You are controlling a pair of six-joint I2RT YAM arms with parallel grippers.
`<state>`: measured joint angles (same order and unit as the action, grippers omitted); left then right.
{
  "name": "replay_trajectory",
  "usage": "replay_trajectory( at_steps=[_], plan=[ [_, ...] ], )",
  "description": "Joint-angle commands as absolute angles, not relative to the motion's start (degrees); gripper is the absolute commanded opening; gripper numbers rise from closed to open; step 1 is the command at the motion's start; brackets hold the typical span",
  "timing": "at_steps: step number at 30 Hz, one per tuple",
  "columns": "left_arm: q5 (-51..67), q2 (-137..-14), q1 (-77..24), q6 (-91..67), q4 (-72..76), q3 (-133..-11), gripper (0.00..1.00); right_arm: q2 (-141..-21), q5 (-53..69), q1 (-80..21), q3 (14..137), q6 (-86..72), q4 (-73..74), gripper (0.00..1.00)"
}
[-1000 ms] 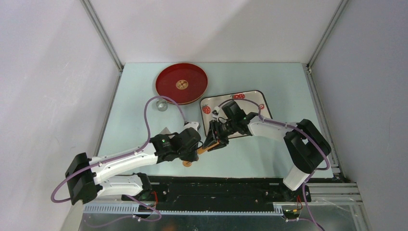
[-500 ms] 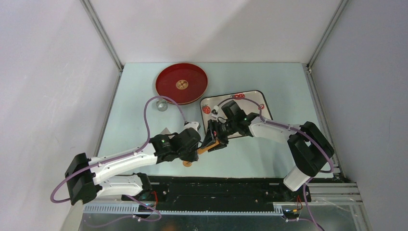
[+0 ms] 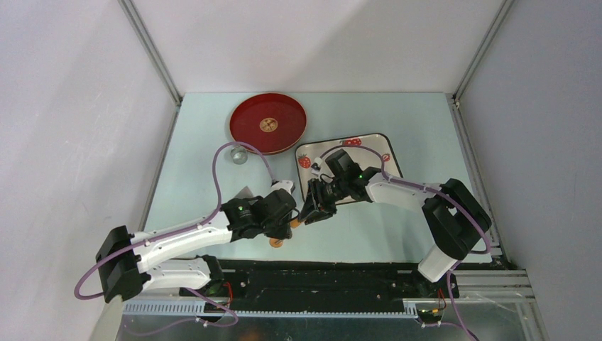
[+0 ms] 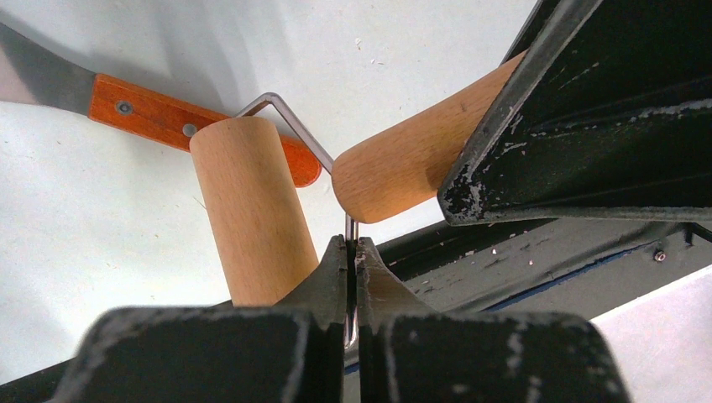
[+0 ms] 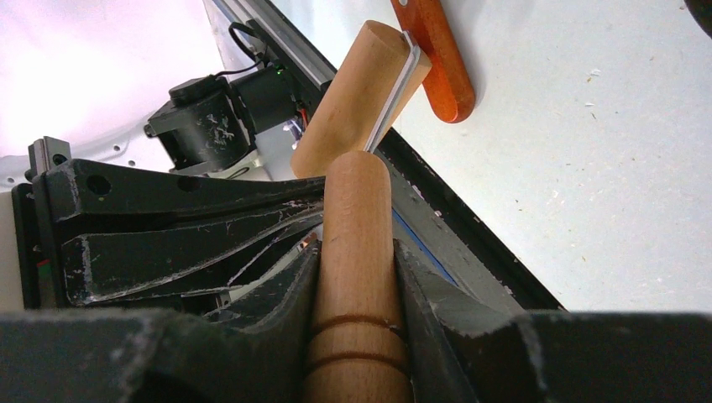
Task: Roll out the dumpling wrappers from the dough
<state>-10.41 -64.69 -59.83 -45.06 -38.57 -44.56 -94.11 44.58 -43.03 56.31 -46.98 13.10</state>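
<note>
Dough — not to be made out in any view; whereabouts cannot be told, with much of the white strawberry-printed tray (image 3: pixel 376 145) covered by the right arm. No dumpling wrappers to be made out either.

Between the two grippers, near the front of the pale table (image 3: pixel 199 142): a tan wooden roller (image 4: pixel 248 210), drum tilted.

Left gripper (image 4: pixel 351 252) pinched fully together on the thin metal wire (image 4: pixel 290 126) that bends from drum to grip.

Right gripper (image 5: pixel 357 260) clamped on the rounded wooden handle (image 5: pixel 357 210), one finger on either side, two dark rings scored round the wood between them.

Flat on the table, seen past the drum — a scraper with orange wooden handle (image 4: pixel 168 122) and grey metal blade.

Farther back, a round red plate (image 3: pixel 248 128) just beside the tray's far left corner. Left of the plate's near edge, a small clear ring-like thing (image 3: pixel 236 155), too small to tell more.
</note>
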Motion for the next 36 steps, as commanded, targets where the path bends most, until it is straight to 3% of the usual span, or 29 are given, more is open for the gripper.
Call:
replay_trajectory(
  at_steps=[1, 2, 4, 6, 7, 8, 9, 11, 13, 19, 25, 33, 36],
  plan=[
    [-11.98, -62.63, -60.21, -46.04, -35.31, -45.14, 0.0, -94.15, 45.52, -43.18, 57.89, -46.88, 12.45, 0.11],
    [-12.03, -62.6, -60.25, -46.05, -35.28, -45.17, 0.0, -94.09, 45.63, -43.17, 57.9, -46.7, 12.47, 0.02],
    [-12.06, -62.57, -60.21, -46.1, -35.33, -45.2, 0.01, -93.94, 45.69, -42.97, 57.88, -46.37, 12.64, 0.0],
    [-11.97, -62.41, -60.25, -46.18, -35.32, -45.51, 0.18, -93.57, 45.55, -42.83, 57.88, -45.83, 12.92, 0.0],
    [-12.0, -62.08, -60.24, -46.37, -35.33, -45.61, 0.44, -93.32, 45.2, -42.63, 57.84, -45.59, 13.27, 0.0],
    [-12.19, -61.89, -60.22, -46.56, -35.33, -45.9, 0.56, -92.92, 44.93, -42.54, 57.84, -45.13, 13.62, 0.0],
    [-12.42, -61.2, -60.25, -47.26, -35.29, -46.2, 0.75, -92.65, 44.3, -42.23, 57.9, -44.84, 14.33, 0.0],
    [-13.31, -59.69, -60.1, -48.63, -35.19, -47.17, 0.91, -91.89, 43.24, -41.54, 57.84, -43.8, 15.69, 0.0],
    [-13.96, -58.1, -59.65, -49.78, -35.18, -48.24, 0.98, -90.75, 41.64, -40.58, 57.86, -42.05, 17.5, 0.0],
    [-8.5, -54.22, -53.29, -52.11, -30.05, -46.85, 0.99, -82.36, 39.69, -33.56, 54.04, -39.52, 19.53, 0.0],
    [4.41, -54.55, -42.97, -54.75, -16.77, -40.3, 0.93, -70.95, 39.27, -19.77, 49.97, -32.41, 28.39, 0.0],
    [15.47, -66.89, -33.74, -56.16, -0.59, -38.31, 0.78, -57.89, 44.11, 2.57, 48.42, -21.16, 41.37, 0.0],
    [17.23, -74.92, -32.0, -55.36, 2.82, -39.97, 0.71, -53.78, 47.28, 4.6, 47.32, -22.93, 39.61, 0.0]
  ],
)
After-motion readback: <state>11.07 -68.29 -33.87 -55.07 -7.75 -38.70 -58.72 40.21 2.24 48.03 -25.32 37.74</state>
